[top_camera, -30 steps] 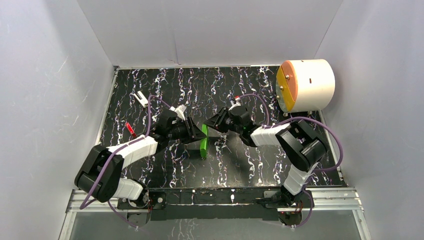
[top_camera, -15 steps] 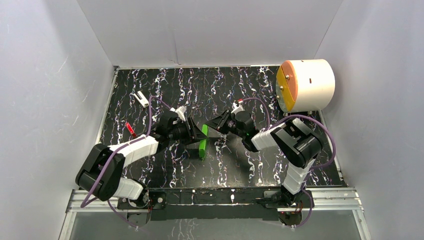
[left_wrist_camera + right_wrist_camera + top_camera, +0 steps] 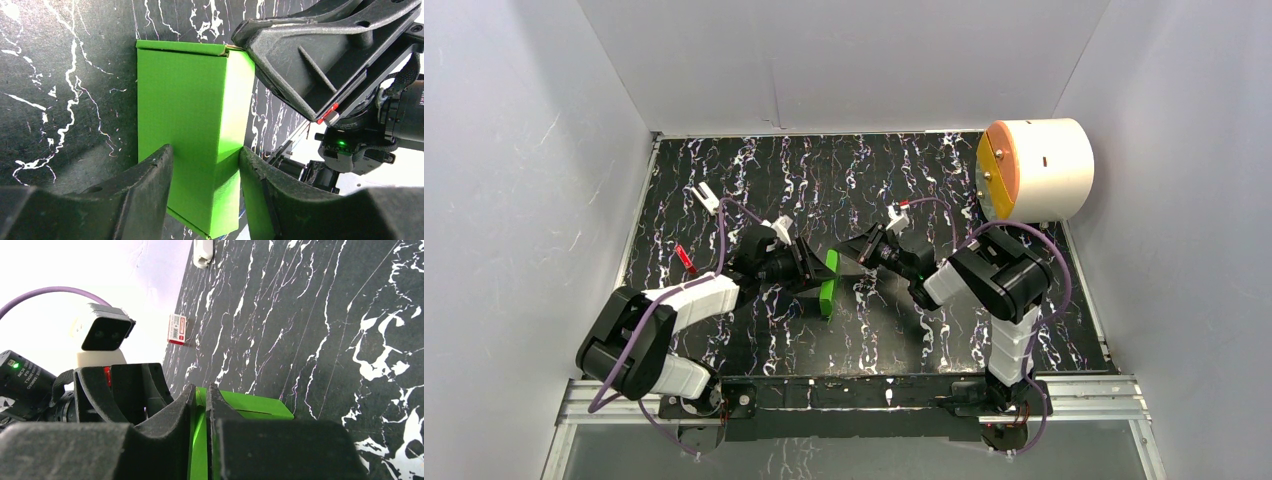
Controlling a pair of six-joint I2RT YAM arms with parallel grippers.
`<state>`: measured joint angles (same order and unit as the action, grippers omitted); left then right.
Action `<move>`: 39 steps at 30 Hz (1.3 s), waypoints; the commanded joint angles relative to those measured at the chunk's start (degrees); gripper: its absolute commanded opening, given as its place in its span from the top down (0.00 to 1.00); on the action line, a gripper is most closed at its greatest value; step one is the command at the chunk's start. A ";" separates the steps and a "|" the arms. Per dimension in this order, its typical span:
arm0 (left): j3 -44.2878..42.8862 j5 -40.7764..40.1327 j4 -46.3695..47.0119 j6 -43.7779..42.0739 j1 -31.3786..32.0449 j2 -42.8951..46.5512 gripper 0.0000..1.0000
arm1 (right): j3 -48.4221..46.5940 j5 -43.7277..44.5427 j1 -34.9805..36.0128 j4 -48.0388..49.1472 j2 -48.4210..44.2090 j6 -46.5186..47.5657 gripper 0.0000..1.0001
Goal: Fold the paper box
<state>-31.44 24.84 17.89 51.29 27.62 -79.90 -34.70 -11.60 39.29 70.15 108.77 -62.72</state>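
The paper box (image 3: pixel 828 281) is a bright green, folded, narrow rectangular shape standing on edge in the middle of the black marbled table (image 3: pixel 874 330). My left gripper (image 3: pixel 808 270) reaches it from the left. In the left wrist view the paper box (image 3: pixel 190 115) sits between both fingers (image 3: pixel 150 190), which touch its sides. My right gripper (image 3: pixel 852 256) comes from the right. In the right wrist view its jaws (image 3: pixel 201 392) are pinched on a thin upright edge of the green card (image 3: pixel 250 407). The right gripper's black body (image 3: pixel 320 55) fills the left wrist view's upper right.
A large white cylinder with an orange-yellow face (image 3: pixel 1034 170) lies at the table's far right. A small white item (image 3: pixel 707 196) and a small red item (image 3: pixel 685 258) lie at the left. White walls enclose the table on three sides.
The right gripper has narrowed onto the box's edge, and its arm has drawn in toward the centre. The box and the left gripper have shifted slightly left. The left jaws widened a little.
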 commanded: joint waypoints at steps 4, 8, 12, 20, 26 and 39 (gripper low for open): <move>2.11 -3.20 -4.04 -0.30 -0.63 -1.87 0.53 | -1.74 -7.41 0.97 -6.63 0.89 5.23 0.89; 1.52 -3.69 -3.40 0.59 -0.63 -2.89 0.55 | -5.25 -7.57 0.80 -14.46 -5.09 8.03 0.75; 1.30 -4.20 -2.97 1.24 -0.63 -3.33 0.56 | -4.95 -6.35 0.70 -18.46 -10.99 9.17 0.56; 1.46 -5.68 -2.17 2.63 -0.63 -3.20 0.57 | 1.16 -8.02 1.32 -20.45 -18.66 7.59 0.25; 1.90 -6.76 -1.56 4.05 -0.63 -2.77 0.57 | 5.24 -3.68 6.33 -26.32 -24.66 8.07 0.12; 1.82 -7.57 -2.33 4.41 -0.63 -1.84 0.57 | 4.76 -2.60 9.31 -24.38 -19.57 7.14 0.23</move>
<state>-31.22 22.98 20.58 56.62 27.51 -81.32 -28.42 -14.44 48.12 42.11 86.54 -55.35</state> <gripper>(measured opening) 0.434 0.790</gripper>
